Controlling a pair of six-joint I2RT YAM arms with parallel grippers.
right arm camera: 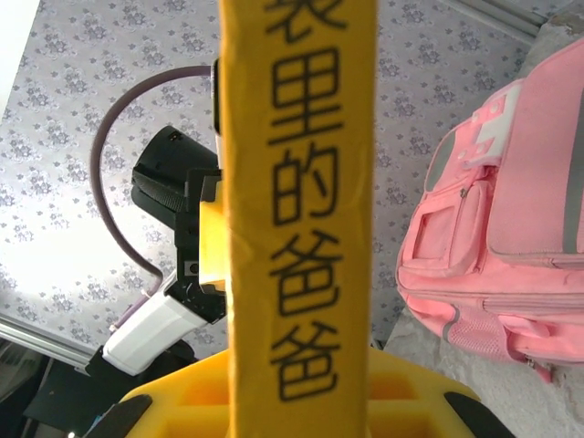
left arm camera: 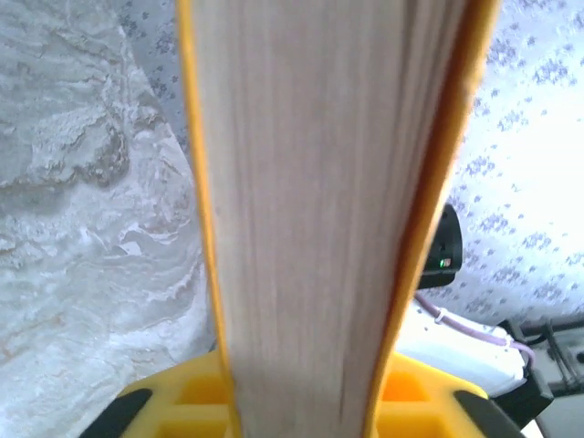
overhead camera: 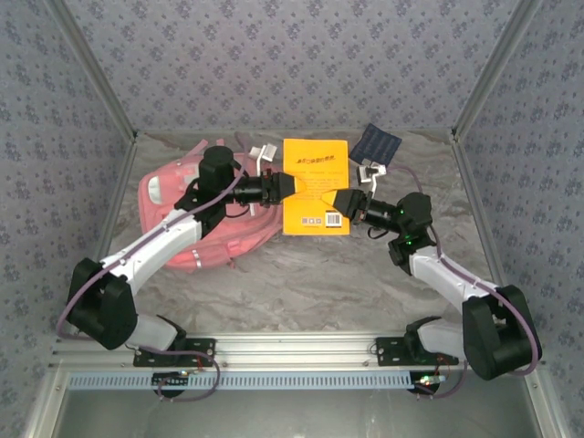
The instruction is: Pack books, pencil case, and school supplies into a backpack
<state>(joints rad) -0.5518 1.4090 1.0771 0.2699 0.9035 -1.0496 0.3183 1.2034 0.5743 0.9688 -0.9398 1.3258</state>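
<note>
Nearest you, the two arm bases sit at the near edge of the table (overhead camera: 301, 274), and both arms reach inward to the same thing. You have two grippers on one yellow book (overhead camera: 316, 173), which is held back cover up to the overhead camera near the table's middle.

Your left gripper (overhead camera: 288, 185) is pinched narrow on the book's left edge. From that wrist you see the pale page edges running up between the yellow fingers (left arm camera: 173, 406).

Your right gripper (overhead camera: 344, 200) is clamped on the right edge, low down. That wrist shows the yellow spine with black characters rising between its fingers (right arm camera: 182, 397).

The book hangs clear of the table.

Just left of the book is one pink backpack (overhead camera: 164, 196), lying on its side. Your left arm (overhead camera: 173, 239) crosses over it and hides much of its middle, so reaching it means working around that arm.

Farther back you can count one navy book (overhead camera: 377, 143), tilted near the far wall. There are also two small white pieces: one (overhead camera: 265, 152) at the yellow book's upper left and one (overhead camera: 370, 168) at its right, just beside the right gripper. They are brackets on your grippers.
</note>
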